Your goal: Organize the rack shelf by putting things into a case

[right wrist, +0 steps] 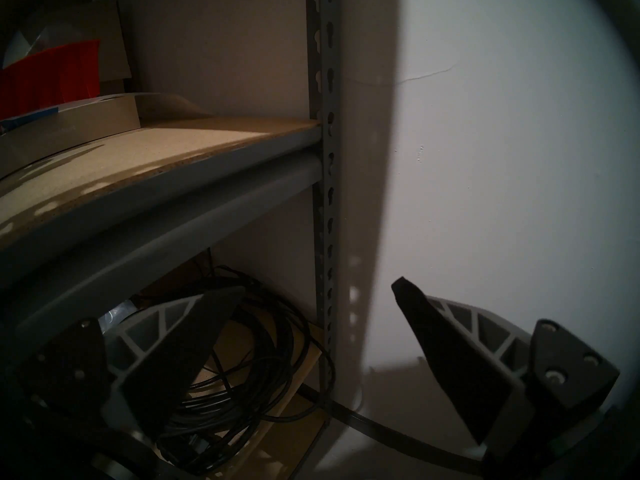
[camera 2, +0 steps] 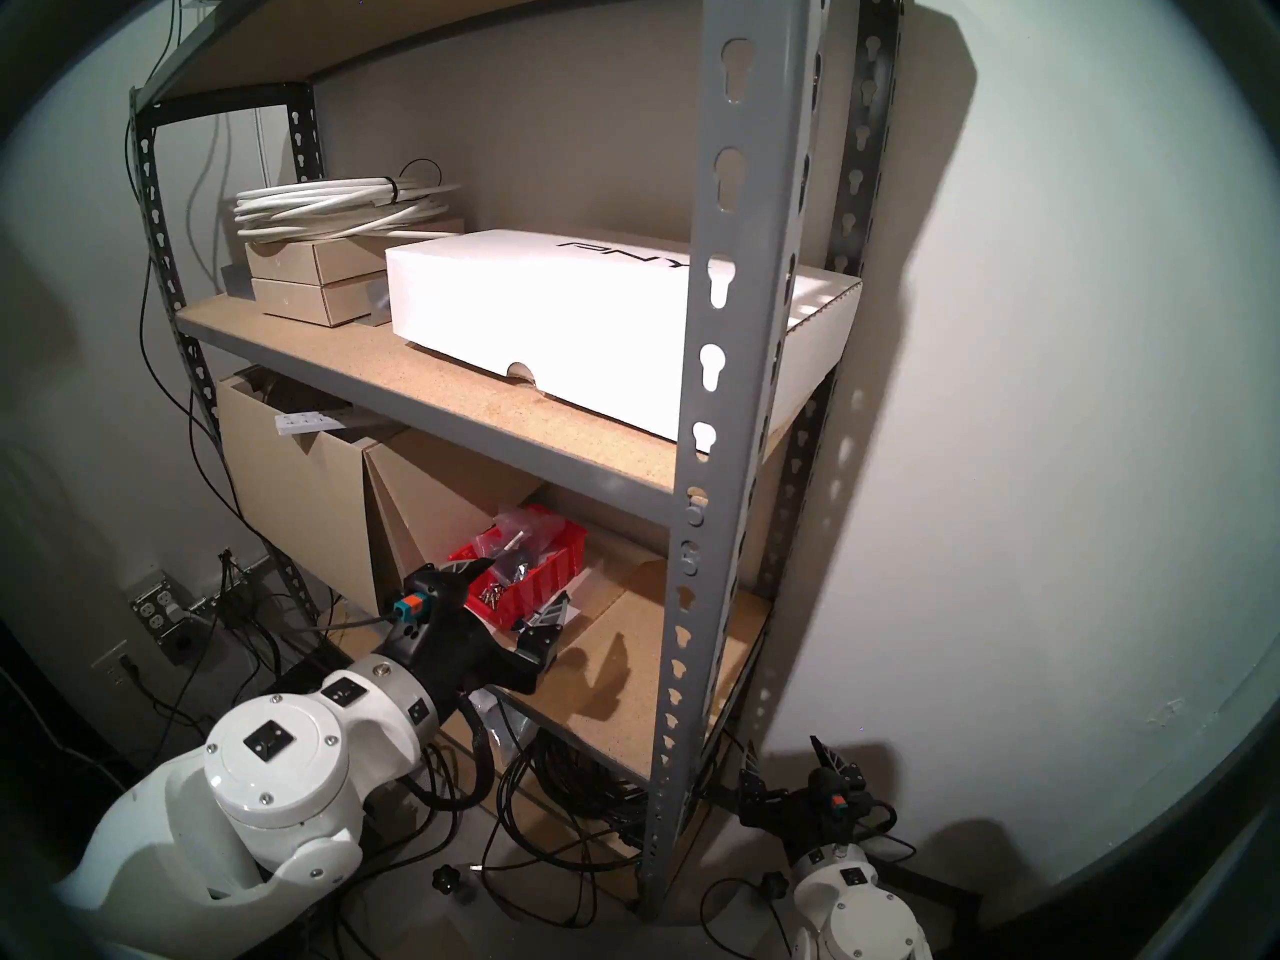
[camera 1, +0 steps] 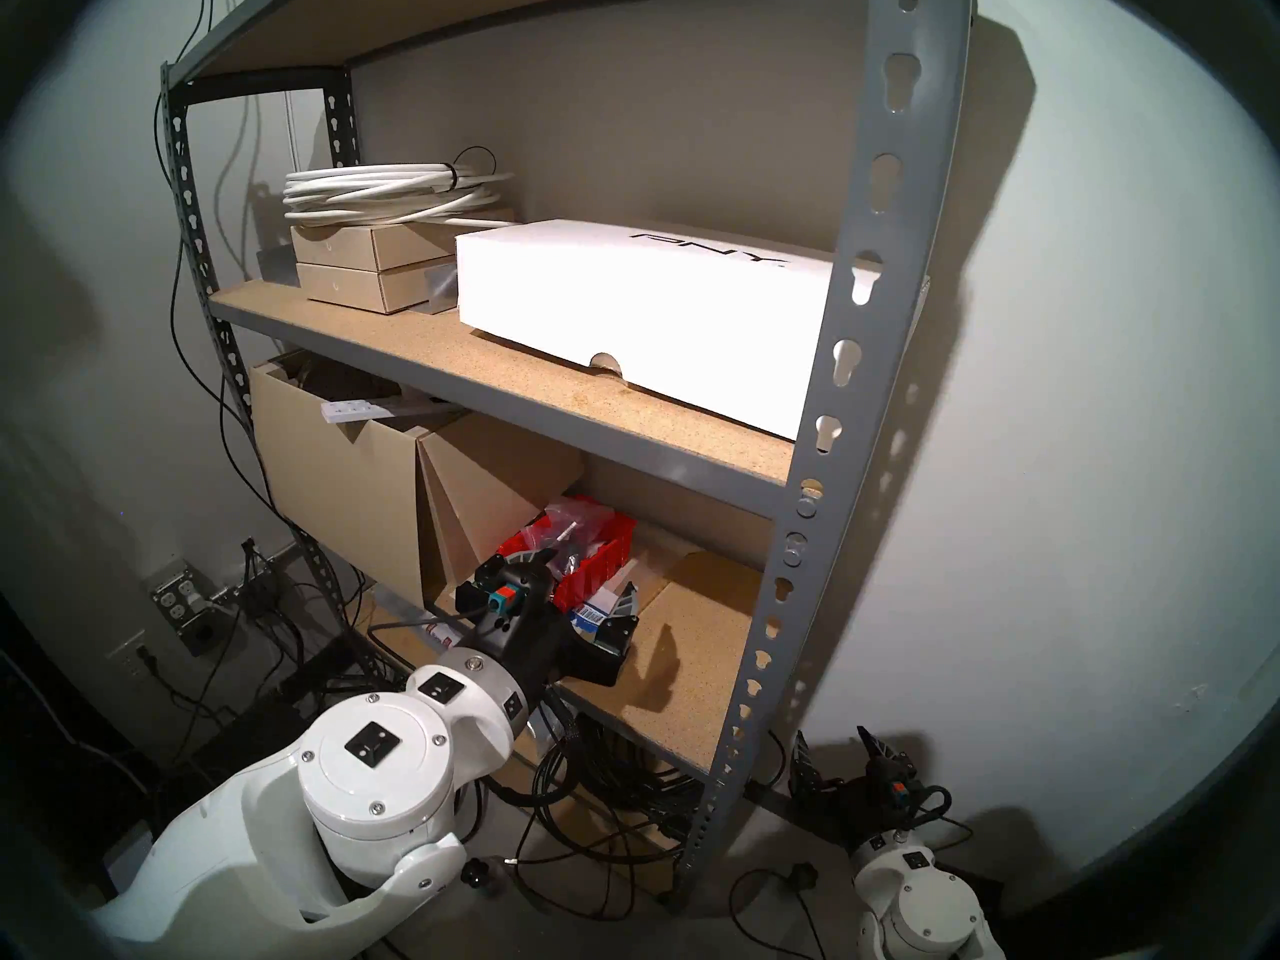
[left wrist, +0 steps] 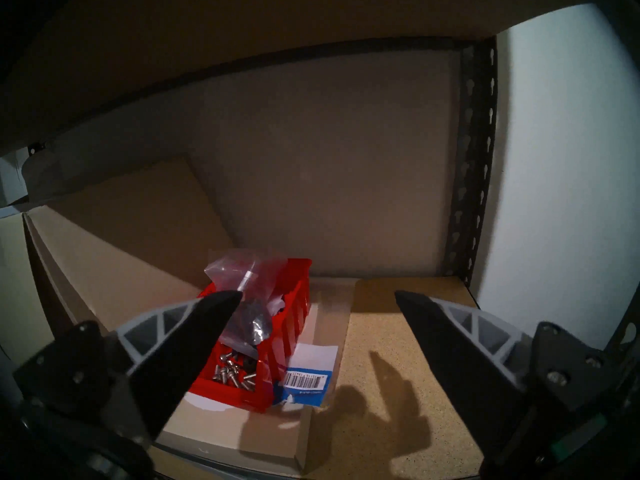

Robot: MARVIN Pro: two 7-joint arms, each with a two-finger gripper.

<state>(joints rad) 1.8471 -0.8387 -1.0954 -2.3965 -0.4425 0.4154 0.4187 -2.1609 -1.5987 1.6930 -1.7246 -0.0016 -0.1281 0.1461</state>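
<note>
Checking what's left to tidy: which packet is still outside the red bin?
The flat packet with the blue-and-white barcode label, lying beside the red bin; the clear bags sit inside.

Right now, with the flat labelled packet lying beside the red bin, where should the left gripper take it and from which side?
Probably by the free blue-and-white end with the barcode, coming from the open right side. The packet lies flat on a cardboard sheet, its left edge tight against the red bin, so that side looks blocked. The left gripper is open and empty; a low, pinching approach at that edge seems needed.
</note>
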